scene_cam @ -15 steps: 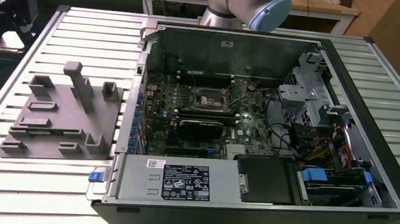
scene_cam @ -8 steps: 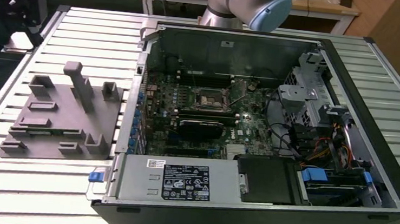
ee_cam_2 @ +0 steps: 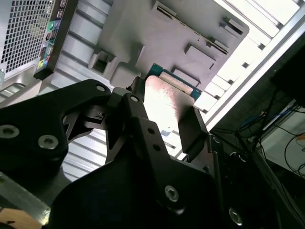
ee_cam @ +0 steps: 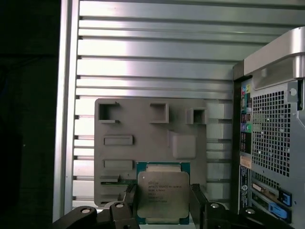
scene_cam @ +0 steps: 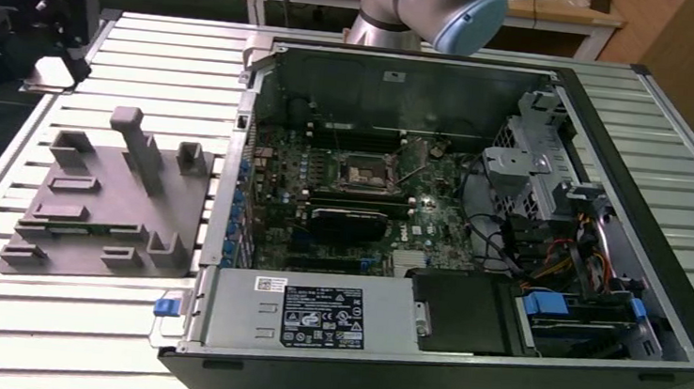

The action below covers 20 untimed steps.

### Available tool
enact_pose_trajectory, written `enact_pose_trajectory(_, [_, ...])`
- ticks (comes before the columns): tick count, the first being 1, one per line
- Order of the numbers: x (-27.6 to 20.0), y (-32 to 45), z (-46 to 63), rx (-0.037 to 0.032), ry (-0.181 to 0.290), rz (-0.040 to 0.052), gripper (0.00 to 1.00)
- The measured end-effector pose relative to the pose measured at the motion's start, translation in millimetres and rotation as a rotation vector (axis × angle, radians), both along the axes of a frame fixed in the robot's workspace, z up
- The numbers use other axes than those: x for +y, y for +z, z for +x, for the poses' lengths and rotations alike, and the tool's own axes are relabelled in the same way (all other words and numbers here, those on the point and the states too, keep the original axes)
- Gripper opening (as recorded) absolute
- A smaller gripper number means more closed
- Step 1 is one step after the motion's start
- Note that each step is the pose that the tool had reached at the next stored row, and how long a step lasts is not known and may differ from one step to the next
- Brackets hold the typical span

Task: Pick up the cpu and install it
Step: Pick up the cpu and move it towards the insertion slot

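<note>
I find the pincer (ee_cam: 162, 206) closed on the cpu (ee_cam: 162, 193), with one finger (ee_cam: 198, 202) against each of two opposite edges in both wrist views. The chip's silver top faces the first wrist camera. It hangs above the grey fixture block (ee_cam: 143, 121), apart from it, with the slatted table (scene_cam: 159, 46) beneath. The open computer case (scene_cam: 652, 155) stands just beside the fixture. Its socket (scene_cam: 360, 167) lies near the middle of the board in the exterior view.

Risks, in my judgement:
- The hold is on thin edges only, so a jolt or quick swing could tilt or drop the chip.
- A low crossing could strike the case wall.
- A chip arriving tilted or wrongly turned could bend the socket contacts.
</note>
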<state>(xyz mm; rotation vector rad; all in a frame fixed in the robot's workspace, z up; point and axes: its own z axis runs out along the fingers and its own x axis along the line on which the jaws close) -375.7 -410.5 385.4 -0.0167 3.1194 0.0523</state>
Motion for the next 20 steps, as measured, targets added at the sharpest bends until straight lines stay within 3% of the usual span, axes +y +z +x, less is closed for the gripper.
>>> enact_pose_trajectory(11, [0.0,0.1,14.7,0.0002,0.000,0.0005,0.53])
enact_pose_trajectory(15, [0.0,8.9,15.1,0.0005,0.000,0.0005,0.53])
enact_pose_trajectory(20, [0.0,9.1,15.5,0.0004,-0.029,0.0006,0.53])
